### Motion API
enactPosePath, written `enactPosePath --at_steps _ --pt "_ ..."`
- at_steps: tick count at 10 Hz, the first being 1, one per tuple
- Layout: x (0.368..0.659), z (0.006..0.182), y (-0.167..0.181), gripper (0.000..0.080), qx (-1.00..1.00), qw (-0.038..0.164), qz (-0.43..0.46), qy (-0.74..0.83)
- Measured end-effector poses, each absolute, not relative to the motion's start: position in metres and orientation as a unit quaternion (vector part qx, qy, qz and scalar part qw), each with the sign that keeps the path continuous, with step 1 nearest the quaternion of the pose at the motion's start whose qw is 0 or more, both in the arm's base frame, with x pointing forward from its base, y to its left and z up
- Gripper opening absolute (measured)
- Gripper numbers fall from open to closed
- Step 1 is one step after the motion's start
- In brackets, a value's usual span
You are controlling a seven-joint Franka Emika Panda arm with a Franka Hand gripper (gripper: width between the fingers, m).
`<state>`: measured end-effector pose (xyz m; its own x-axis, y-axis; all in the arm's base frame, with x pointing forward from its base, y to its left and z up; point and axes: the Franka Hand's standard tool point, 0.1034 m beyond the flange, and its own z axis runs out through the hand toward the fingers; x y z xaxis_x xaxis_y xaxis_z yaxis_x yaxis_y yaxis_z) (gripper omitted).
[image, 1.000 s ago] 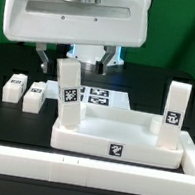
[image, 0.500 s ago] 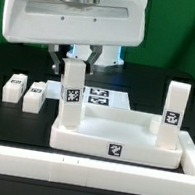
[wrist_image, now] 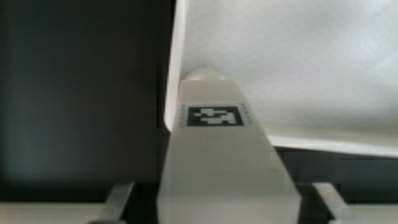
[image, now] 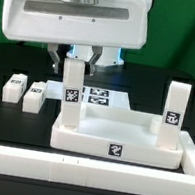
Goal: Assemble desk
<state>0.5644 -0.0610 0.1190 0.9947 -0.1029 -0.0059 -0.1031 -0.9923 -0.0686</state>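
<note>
Fingers (image: pixel 54 57) straddle top of upright leg (image: pixel 72 94), close on both sides; can't tell if actually gripping. That leg stands in desk (image: pixel 113 146) corner at 8 o'clock. At 4 o'clock corner, second leg (image: pixel 173 115) upright. Two loose legs (image: pixel 14 88) lie flat at 9 o'clock, apart from desk.

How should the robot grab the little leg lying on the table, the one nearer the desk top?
Probably from straight above, pinching the leg across its two long sides near the middle. It lies flat, those sides are parallel, and a gap separates it from the other loose leg.
</note>
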Motion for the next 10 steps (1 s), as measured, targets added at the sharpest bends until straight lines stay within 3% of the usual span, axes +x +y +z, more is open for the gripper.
enactPosePath --at_steps 10 --pt "0.5648 0.1175 -0.0564 0.029 -0.885 0.039 0.017 0.464"
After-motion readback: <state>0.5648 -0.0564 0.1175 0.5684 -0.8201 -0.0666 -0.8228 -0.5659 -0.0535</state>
